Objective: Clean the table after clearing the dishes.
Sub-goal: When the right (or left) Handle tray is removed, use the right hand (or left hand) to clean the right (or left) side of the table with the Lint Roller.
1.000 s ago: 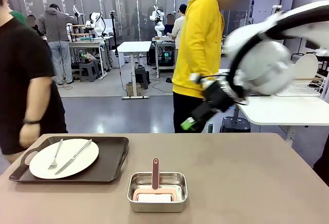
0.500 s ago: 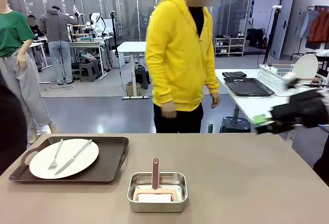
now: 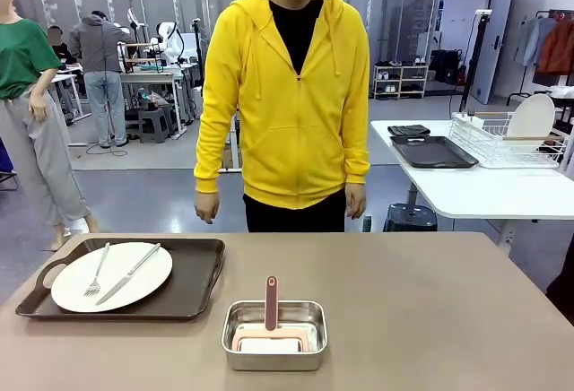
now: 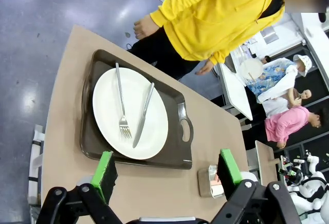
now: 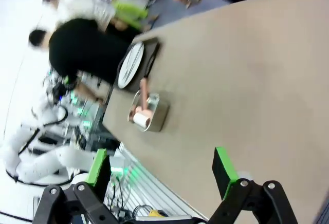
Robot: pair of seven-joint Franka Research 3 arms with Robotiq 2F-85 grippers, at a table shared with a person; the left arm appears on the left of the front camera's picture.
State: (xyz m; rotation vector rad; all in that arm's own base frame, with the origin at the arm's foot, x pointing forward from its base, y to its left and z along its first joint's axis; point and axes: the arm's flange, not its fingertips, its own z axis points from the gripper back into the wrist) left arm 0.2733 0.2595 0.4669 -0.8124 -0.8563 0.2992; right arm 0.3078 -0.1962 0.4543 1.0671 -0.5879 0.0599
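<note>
The left jaws stand wide and hold nothing, their green pads [image 4: 105, 168] apart in the air above the counter [image 4: 67, 80]. Beyond them, near the counter's far-left corner, lies the dark tray [image 4: 175, 154]. It carries a white plate [image 4: 105, 100], with a fork [image 4: 119, 98] and a knife [image 4: 144, 113] lying side by side on the plate. The right jaws are likewise wide and empty, high over bare counter top. A steel pan [image 3: 233, 315] with a pink-handled tool [image 3: 271, 299] inside sits at the middle of the near edge, just beside the tray and not touching it. A person in a yellow hoodie [image 3: 296, 95] stands at the far edge, hands hanging. On the white table [image 3: 484, 194] behind are a second dark tray [image 3: 433, 152] and an upright plate [image 3: 532, 117] in a wire rack [image 3: 489, 135].
</note>
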